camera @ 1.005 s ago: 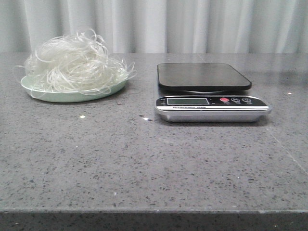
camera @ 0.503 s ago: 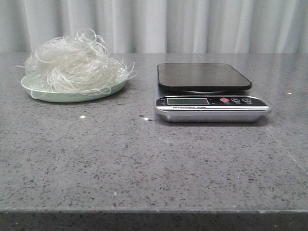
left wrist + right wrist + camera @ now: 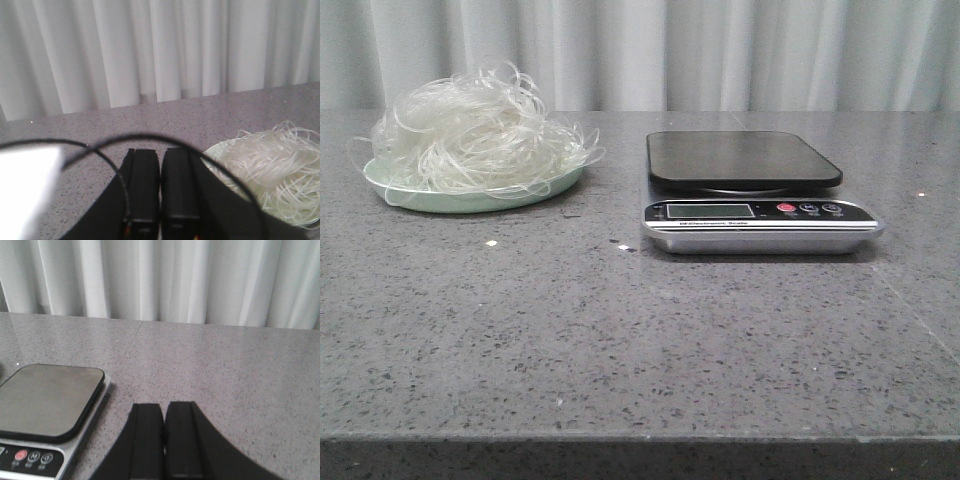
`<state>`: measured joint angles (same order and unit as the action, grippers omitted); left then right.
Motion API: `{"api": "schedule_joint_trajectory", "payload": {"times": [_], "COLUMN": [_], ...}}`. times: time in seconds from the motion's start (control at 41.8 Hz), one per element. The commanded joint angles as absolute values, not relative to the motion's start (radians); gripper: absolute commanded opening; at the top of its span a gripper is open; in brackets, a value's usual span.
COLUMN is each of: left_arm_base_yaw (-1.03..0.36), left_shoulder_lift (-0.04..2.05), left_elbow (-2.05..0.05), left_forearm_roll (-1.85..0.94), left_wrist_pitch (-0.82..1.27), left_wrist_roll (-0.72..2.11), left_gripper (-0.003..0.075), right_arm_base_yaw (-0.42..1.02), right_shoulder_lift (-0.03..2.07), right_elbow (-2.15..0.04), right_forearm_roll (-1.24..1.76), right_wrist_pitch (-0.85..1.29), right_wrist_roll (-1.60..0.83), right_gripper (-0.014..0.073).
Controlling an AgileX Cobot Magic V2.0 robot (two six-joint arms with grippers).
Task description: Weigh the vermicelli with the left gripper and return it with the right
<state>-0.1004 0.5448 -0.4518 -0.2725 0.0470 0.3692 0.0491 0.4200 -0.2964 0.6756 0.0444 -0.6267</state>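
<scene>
1. The worktop looks like grey speckled stone, smooth with a dull sheen.
2. The vermicelli is translucent, glassy, whitish strands.
3. The plate is pale green and smooth.
4. The scale has a shiny metal body and a dark, smooth, faintly reflective platform.
5. The left pincer and right pincer are matt black.
6. The curtain is pale pleated cloth.
</scene>
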Motion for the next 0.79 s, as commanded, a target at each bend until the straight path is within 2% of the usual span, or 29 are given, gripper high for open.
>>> {"api": "schedule_joint_trajectory", "payload": {"times": [0.0, 0.766], "left_arm_base_yaw": [-0.106, -0.106], "left_shoulder_lift": [0.546, 0.546], "left_elbow": [-0.481, -0.481], "left_forearm_roll": [-0.283, -0.283], "left_wrist_pitch": [-0.027, -0.027], "left_wrist_roll": [0.363, 0.363], "left_gripper": [0.0137, 0.0137], "right_arm_base_yaw": [0.042, 0.042], "right_shoulder_lift": [0.378, 0.363], "right_elbow": [-0.286, -0.274], "right_forearm_roll": [0.684, 0.685], "right_wrist_pitch": [-0.027, 0.0], "right_wrist_roll": [-0.639, -0.639], "right_gripper": [0.0153, 0.0151]}}
